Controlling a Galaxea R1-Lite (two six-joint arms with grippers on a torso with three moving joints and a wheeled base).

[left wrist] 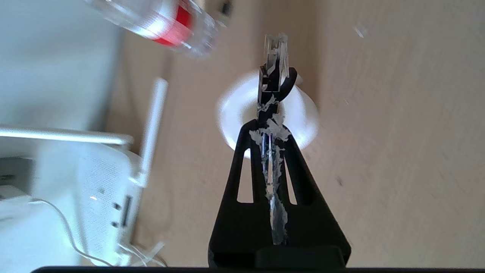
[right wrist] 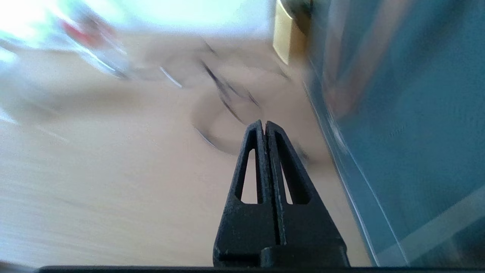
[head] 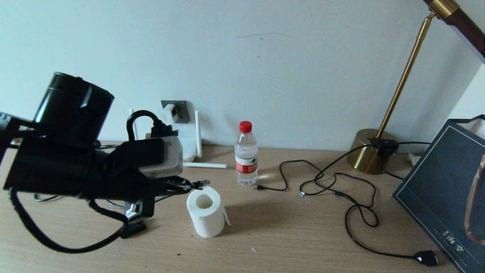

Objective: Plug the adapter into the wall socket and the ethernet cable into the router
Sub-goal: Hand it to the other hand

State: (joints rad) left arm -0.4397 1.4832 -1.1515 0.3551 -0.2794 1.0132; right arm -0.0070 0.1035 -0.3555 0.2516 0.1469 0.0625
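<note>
Ethernet cable [left wrist: 273, 68] sits pinched in left claw [left wrist: 269, 127], plug protruding.

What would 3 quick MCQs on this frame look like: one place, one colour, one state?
1. Where is the adapter?
A. on the desk
B. in the wall socket
C. in the right pincer

2. Bottle cap colour?
A. red
B. blue
C. white

3. Left pincer state?
A. open, empty
B. shut on the toilet roll
C. shut on the ethernet cable

Answers: B, head view shows it on the plate; A, the cap is red; C, the clear plug sticks out past the closed tips in the left wrist view.
</note>
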